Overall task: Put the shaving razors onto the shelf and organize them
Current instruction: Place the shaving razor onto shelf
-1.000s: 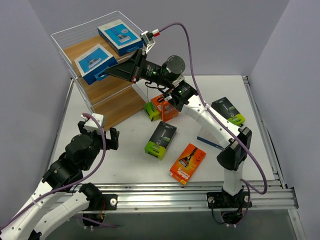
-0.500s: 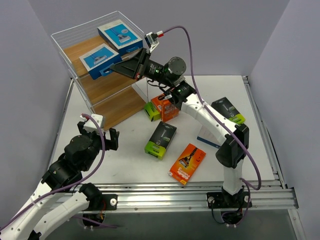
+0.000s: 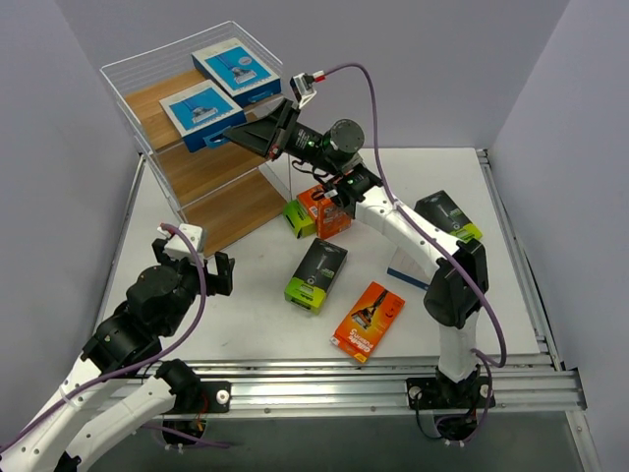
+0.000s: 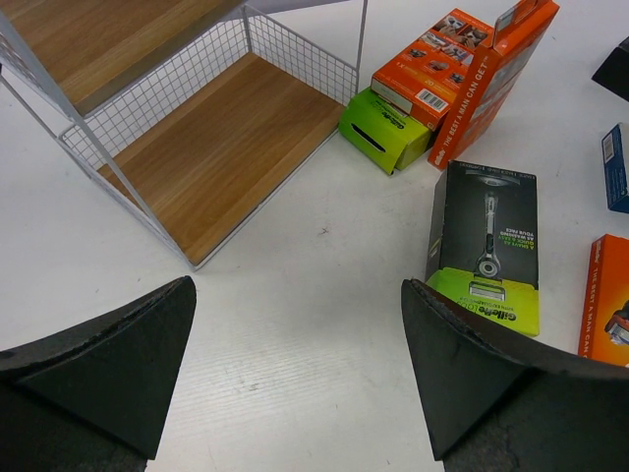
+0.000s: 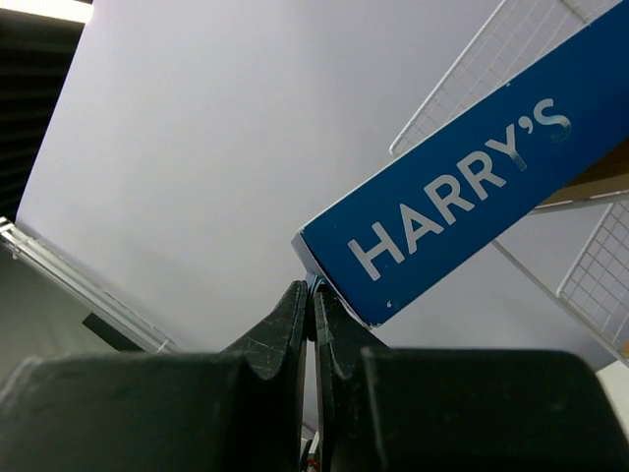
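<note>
The right gripper (image 5: 313,295) is nearly closed, its jaws pinching the thin tab of the pack ahead. Its tips touch the lower corner of a blue pack (image 5: 462,182) marked HARRY'S, which sits directly ahead of the tips at the front edge of the top board of the shelf (image 3: 187,177). A second blue pack (image 3: 234,71) lies on the same board, beyond the first.

The left gripper (image 4: 300,374) is wide open and holds nothing. It hangs above the table (image 4: 295,295). Ahead and to its right lies a black-and-lime pack (image 4: 485,246). Two orange packs (image 4: 462,59) stand farther ahead. The bottom board of the shelf is ahead and to its left.
</note>
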Robot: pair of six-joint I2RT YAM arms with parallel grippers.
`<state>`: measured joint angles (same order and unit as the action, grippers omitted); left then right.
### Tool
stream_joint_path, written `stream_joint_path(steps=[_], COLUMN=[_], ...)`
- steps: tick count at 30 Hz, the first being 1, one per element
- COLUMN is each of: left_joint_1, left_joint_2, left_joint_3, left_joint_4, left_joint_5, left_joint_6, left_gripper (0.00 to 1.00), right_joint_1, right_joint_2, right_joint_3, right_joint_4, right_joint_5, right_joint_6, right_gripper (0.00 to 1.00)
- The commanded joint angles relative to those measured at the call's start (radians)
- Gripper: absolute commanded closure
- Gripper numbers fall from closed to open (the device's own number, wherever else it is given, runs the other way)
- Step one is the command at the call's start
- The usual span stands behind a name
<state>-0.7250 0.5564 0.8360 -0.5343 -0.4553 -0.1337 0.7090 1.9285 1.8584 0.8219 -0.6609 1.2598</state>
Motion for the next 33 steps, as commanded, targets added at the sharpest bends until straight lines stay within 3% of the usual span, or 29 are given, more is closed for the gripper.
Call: stream_joint_path(steps=[1,33], left_joint_1=[-0.002,-0.008], left_joint_2=[-0.007,-0.01], left_joint_3=[0.0,-0.002], left_joint_4=[0.036,0.036], left_joint_5=[0.006,0.001], left_joint_6=[0.009,0.009], left_gripper=[0.06,0.05], right_joint_1=[-0.009,-0.014], right_joint_2=[0.001,0.107], right_joint_3=[-0.01,0.045], right_joint_4=[0.12,0.1], right_joint_5=[0.038,0.086], right_joint_6=[0.012,0.095], right_gripper=[1.0,1.0])
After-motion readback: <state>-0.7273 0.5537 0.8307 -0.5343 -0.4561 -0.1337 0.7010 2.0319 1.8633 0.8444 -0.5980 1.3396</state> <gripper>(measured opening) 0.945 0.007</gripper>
